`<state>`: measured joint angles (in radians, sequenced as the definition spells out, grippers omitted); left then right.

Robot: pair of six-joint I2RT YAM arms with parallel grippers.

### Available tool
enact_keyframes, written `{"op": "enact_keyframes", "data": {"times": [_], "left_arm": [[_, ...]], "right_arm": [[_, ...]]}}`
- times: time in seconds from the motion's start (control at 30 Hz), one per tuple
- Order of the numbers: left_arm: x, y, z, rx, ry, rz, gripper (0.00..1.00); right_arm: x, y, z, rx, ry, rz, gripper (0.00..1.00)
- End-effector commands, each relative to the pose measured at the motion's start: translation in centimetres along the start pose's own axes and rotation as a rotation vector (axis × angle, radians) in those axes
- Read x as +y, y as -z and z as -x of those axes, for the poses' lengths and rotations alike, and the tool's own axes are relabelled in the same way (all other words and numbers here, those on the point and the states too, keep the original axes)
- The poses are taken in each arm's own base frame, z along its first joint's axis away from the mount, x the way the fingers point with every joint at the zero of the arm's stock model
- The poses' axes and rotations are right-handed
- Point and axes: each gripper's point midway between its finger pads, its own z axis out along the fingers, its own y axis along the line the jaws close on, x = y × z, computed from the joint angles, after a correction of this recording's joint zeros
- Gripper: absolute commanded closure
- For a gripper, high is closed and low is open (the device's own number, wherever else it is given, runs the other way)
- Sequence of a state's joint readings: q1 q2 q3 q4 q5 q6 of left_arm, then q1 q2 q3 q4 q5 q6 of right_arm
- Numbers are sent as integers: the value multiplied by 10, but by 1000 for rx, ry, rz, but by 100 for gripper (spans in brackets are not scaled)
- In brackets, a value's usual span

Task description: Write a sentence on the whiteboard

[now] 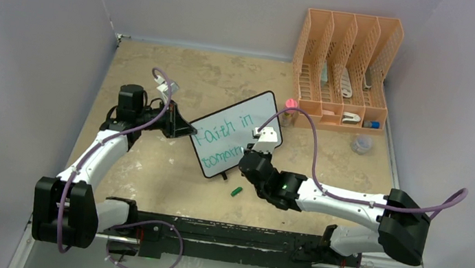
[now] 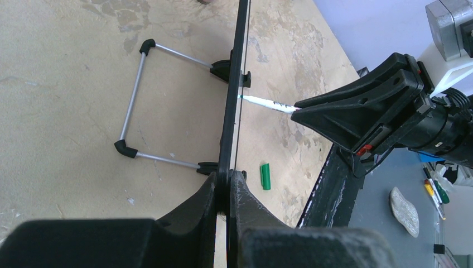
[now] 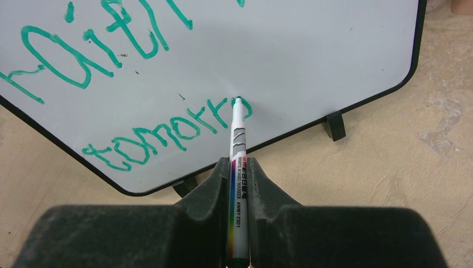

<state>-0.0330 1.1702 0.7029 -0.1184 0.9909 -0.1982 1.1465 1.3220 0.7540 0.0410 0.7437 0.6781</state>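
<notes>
The whiteboard (image 1: 240,122) stands tilted on the table, propped on its wire stand (image 2: 131,111). My left gripper (image 2: 228,187) is shut on the board's black frame, seen edge-on (image 2: 235,84). The sentence (image 3: 167,134) is green lettering, "Faith in" above "tomorro". My right gripper (image 3: 239,167) is shut on a white marker (image 3: 237,139). The marker's green tip touches the board at the top of the last letter of the second line. In the top view the right gripper (image 1: 250,158) sits at the board's lower right part and the left gripper (image 1: 183,129) at its left edge.
A green marker cap (image 1: 236,191) lies on the table in front of the board. An orange file rack (image 1: 345,58) stands at the back right, with a pink-capped item (image 1: 290,104) and a small round container (image 1: 360,144) near it.
</notes>
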Motion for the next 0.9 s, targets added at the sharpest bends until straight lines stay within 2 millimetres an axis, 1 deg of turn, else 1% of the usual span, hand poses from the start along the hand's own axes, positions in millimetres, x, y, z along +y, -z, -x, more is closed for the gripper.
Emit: {"op": "enact_keyframes", "data": {"times": [0.0, 0.47, 0.77, 0.87], "left_arm": [[8, -1, -3, 19, 0, 49, 100], [9, 0, -2, 16, -4, 61, 100], [11, 0, -2, 19, -5, 72, 100], [12, 0, -3, 20, -4, 73, 100]], "right_arm": [[16, 2, 23, -54, -61, 45, 100], [13, 5, 21, -41, -60, 49, 100], [-3, 11, 23, -61, -52, 12, 100], [-10, 9, 24, -66, -51, 0, 100]]}}
